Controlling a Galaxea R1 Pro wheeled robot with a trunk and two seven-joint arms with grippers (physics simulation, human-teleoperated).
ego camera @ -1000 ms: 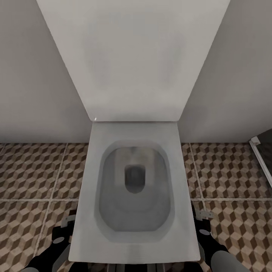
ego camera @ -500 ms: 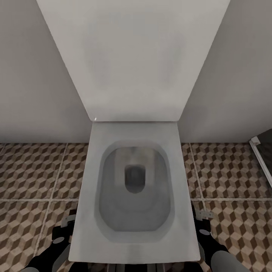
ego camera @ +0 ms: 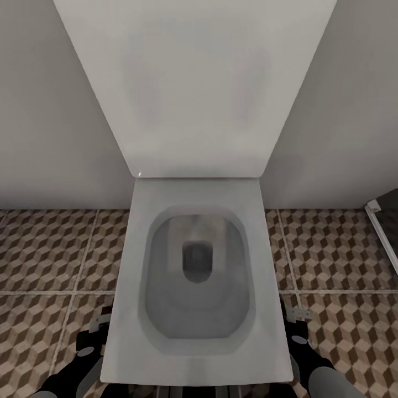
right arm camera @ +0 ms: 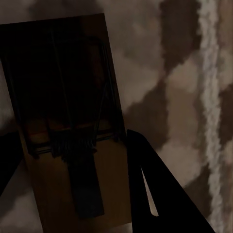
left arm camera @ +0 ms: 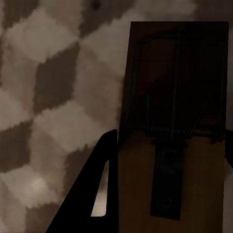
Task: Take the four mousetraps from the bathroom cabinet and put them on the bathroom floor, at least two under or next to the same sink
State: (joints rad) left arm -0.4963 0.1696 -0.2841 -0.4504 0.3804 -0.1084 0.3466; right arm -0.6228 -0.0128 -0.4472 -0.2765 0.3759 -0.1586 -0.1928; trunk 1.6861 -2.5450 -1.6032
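A brown mousetrap point(left arm camera: 174, 121) with wire parts fills the span between the dark fingers point(left arm camera: 97, 194) of my left gripper point(left arm camera: 170, 138), which is shut on it over the bathroom floor point(left arm camera: 43, 97). My right gripper point(right arm camera: 68, 138) is likewise shut on a second mousetrap point(right arm camera: 68, 126), one finger point(right arm camera: 155, 194) beside its edge. In the head view, the left gripper point(ego camera: 94, 337) and right gripper point(ego camera: 298, 326) hang low on either side of the toilet bowl, just above the cube-patterned bathroom floor point(ego camera: 50, 249). The cabinet and the sink are out of view.
A white toilet point(ego camera: 196, 276) with its lid point(ego camera: 193, 83) raised stands straight ahead against a pale wall. It sits between my two arms. A dark panel with a white frame point(ego camera: 381, 221) shows at the right edge. Tiled floor lies on both sides.
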